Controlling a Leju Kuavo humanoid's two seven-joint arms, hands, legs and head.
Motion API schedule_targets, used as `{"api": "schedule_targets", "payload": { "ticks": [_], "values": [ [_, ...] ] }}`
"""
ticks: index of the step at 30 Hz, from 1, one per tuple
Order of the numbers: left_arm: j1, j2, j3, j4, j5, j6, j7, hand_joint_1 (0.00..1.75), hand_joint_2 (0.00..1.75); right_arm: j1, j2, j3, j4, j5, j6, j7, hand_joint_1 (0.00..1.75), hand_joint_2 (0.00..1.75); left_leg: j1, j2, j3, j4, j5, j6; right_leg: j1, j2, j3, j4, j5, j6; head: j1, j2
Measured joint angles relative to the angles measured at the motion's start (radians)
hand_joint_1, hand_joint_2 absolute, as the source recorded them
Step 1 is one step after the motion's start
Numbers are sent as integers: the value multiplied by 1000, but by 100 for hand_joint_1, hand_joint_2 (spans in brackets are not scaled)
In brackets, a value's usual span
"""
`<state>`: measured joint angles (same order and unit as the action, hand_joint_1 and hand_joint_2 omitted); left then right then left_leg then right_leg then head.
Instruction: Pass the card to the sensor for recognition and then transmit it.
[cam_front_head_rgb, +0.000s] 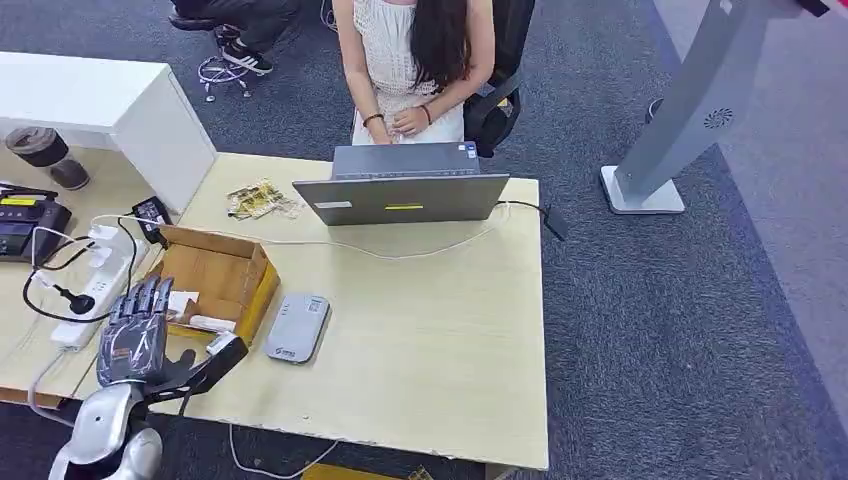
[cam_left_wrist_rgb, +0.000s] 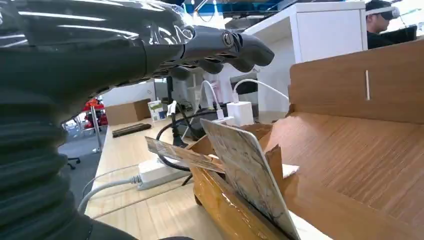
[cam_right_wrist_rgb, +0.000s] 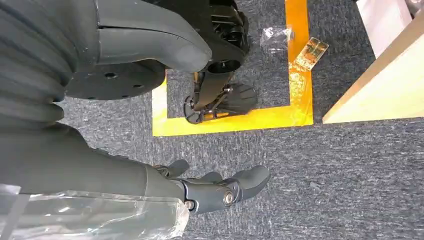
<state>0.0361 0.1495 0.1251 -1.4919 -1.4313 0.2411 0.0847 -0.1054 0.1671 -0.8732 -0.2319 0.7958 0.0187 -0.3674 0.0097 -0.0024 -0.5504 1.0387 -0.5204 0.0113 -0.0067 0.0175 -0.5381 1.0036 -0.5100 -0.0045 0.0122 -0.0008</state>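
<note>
Brown cardboard box (cam_front_head_rgb: 215, 275), grey sensor (cam_front_head_rgb: 297, 327), marbled card (cam_left_wrist_rgb: 247, 170)

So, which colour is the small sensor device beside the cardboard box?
Light grey sensor device, seen best in the head view.

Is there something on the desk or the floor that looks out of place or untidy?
Yes, small things. Crumpled wrappers lie on the desk beside the laptop. Two small packets lie on the carpet near the yellow floor tape. In the cardboard box, one card leans tilted against the wall.
</note>
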Motion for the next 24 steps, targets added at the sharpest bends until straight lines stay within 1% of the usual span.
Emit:
{"api": "schedule_targets", "payload": {
  "ticks": [2, 5, 9, 12, 24],
  "values": [
    [-16, 0, 1, 24, -8, 5, -3, 0, 175, -2, 0, 0, 0, 0, 0, 0, 0, 175, 0, 0, 0, 0, 0, 0, 0, 0, 0, 0, 0, 0, 0, 0],
    [-30, -8, 1, 35, -32, 1, -10, 0, 175, -9, 0, 0, 0, -2, -1, -2, 0, 175, 0, 0, 0, 0, 0, 0, 0, 0, 0, 0, 0, 0, 0, 0],
    [-36, -24, -14, 33, -56, -22, 0, 0, 175, -12, 0, 0, 0, -11, 0, -6, 0, 175, 0, 0, 0, 0, 0, 0, 0, 0, 0, 0, 0, 0, 0, 0],
    [-36, -30, -25, 25, -59, -27, 2, 0, 175, -12, 0, 0, -1, -21, 2, -15, 0, 175, 0, 0, 0, 0, 0, 0, 0, 0, 0, 0, 0, 0, 0, 0],
    [-38, -39, -65, 5, -67, -11, -11, 0, 175, -17, -2, 0, -7, -21, 13, -21, 0, 175, 0, 0, 0, 0, 0, 0, 0, 0, 0, 0, 0, 0, 0, 0]
  ]
}}
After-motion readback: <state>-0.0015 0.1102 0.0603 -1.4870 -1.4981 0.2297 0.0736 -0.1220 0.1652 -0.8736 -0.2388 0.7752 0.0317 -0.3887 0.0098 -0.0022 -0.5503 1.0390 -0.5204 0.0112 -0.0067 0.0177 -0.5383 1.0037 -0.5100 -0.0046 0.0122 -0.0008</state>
